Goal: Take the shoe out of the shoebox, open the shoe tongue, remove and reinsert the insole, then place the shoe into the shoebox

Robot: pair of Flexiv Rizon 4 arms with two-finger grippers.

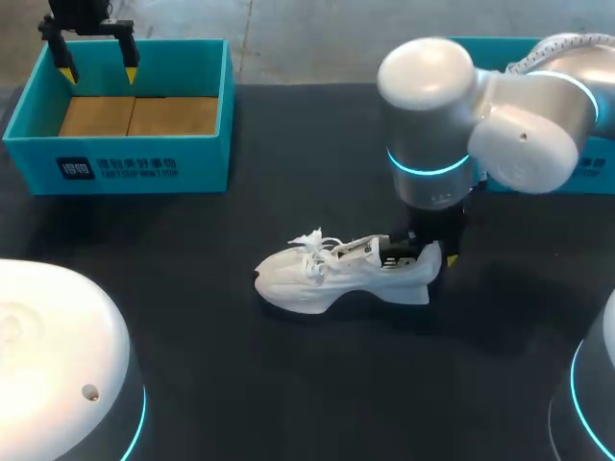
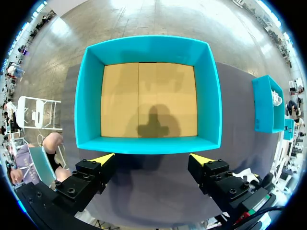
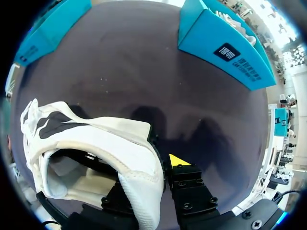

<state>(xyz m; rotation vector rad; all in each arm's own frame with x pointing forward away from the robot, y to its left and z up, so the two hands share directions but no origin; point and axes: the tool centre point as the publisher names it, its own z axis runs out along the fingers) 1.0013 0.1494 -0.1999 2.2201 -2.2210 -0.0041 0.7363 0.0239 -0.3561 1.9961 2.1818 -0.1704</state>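
A white shoe [image 1: 336,274] hangs sole down just above the middle of the dark table, toe to the left, laces loose. My right gripper [image 1: 428,257] comes down at its heel. In the right wrist view the gripper [image 3: 153,167] is shut on the heel wall of the shoe [image 3: 96,139], one finger inside the opening and the yellow-tipped one [image 3: 178,160] outside. The teal shoebox [image 1: 125,168] stands at the back left, holding nothing but its brown floor. My left gripper [image 1: 96,65] hangs open above the box's far side; its own view [image 2: 153,158] looks down into the shoebox [image 2: 148,143].
A second teal box [image 1: 596,163] stands at the back right behind my right arm, seen also beyond the shoe [image 3: 225,48] with white things inside. Bare dark tabletop [image 1: 288,384] lies in front of the shoe.
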